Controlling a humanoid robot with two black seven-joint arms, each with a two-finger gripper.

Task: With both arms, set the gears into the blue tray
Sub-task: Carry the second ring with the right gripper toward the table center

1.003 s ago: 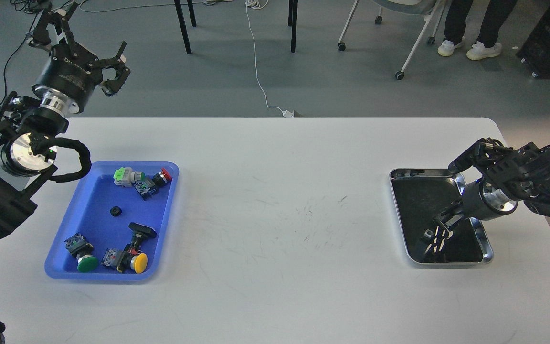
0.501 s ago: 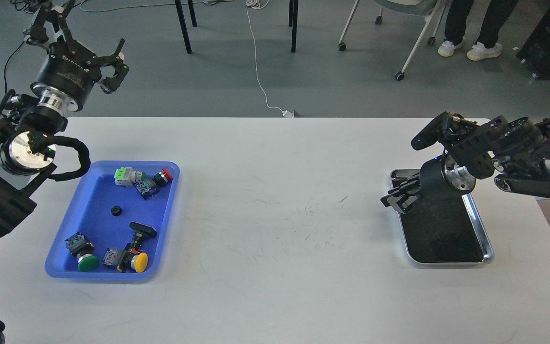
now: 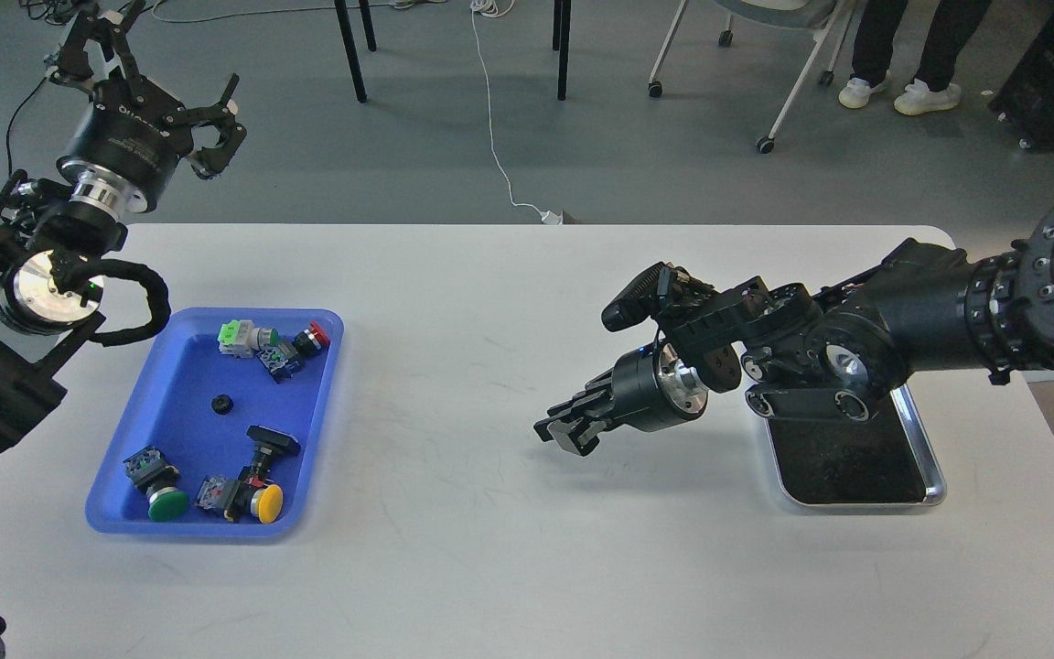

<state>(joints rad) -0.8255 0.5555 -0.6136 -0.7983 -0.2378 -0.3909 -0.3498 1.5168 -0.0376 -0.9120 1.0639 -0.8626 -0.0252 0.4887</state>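
I had the right tool [image 3: 565, 428] out over the bare middle of the white surface [image 3: 490, 567], pointing left toward the rectangular blue plastic tray [image 3: 330, 366]. Its fingers looked drawn close together, but I could not tell whether they pinched anything; a gear would be too small to see between them. I judged this arm was carrying toward the tray, which would explain why it hung clear above the surface, not down at it.

One tiny black toothed gear [image 3: 221, 404] lay on the tray floor, apart from the coloured-cap push-button switches [image 3: 273, 346] clustered at the far and near ends. I could not find the second gear anywhere in view.

The shiny steel tray with the dark inside [image 3: 934, 485] sat at the right, partly hidden under the right arm; the part I could see held nothing.

The left tool [image 3: 170, 91] was raised beyond the far left edge of the surface, its fingers spread and holding nothing, parked away from the tray, I supposed, to leave room for the other arm.
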